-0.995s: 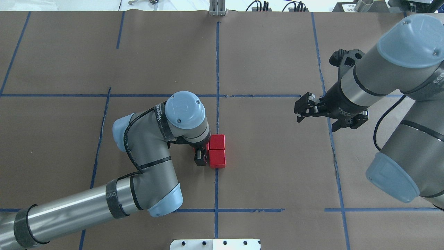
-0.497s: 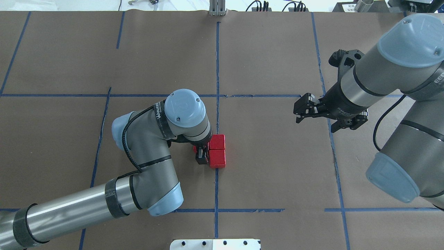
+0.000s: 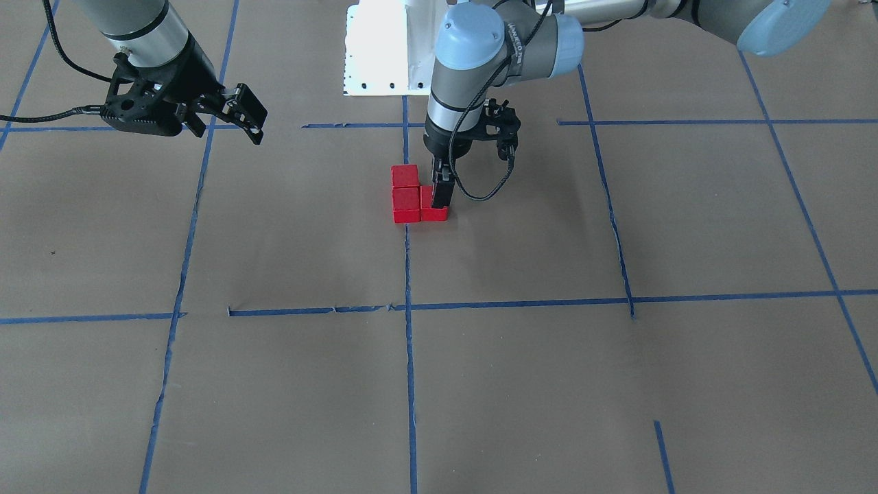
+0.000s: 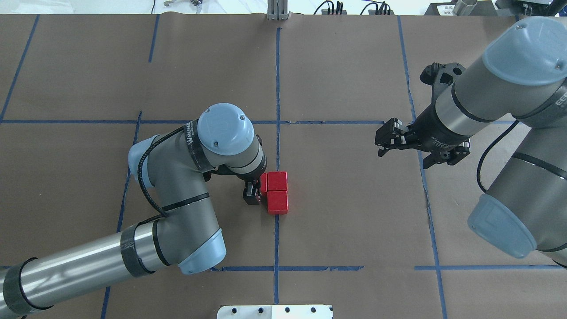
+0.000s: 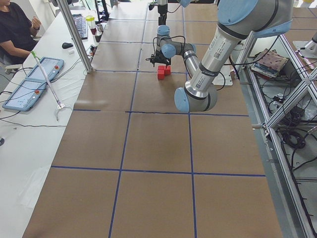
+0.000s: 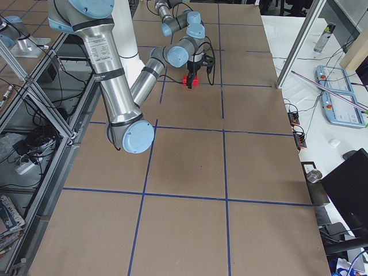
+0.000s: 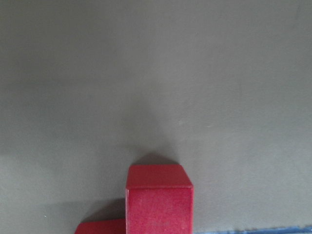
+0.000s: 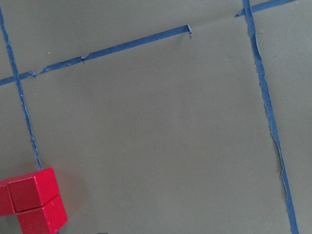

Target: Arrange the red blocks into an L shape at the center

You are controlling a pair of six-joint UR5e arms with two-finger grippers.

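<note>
Placement of the last cube looks like the step just done. At the left of the overhead view, the left arm (image 4: 177, 212) bends down over the paper-covered counter (image 4: 354, 212). Its left hand (image 4: 253, 195) is rising, open, off the third cube (image 4: 264, 184). The fingers stand free of that cube, and the wrist camera shows only red faces. The red blocks (image 4: 276, 193) sit at the center (image 4: 277, 153). Two of them touch each other on the long blue tape line (image 4: 277, 79), and the third cube touches the left side of the farther one, so an L already reads. By my judgement the release is done, and the hand is already in a straight lift that does not nudge the corner. No tray or bin shows around the cubes, which rest bare on the paper. At the right, the right hand (image 4: 382, 139) hovers with fingers spread, holding nothing, well apart from the blocks.
</note>
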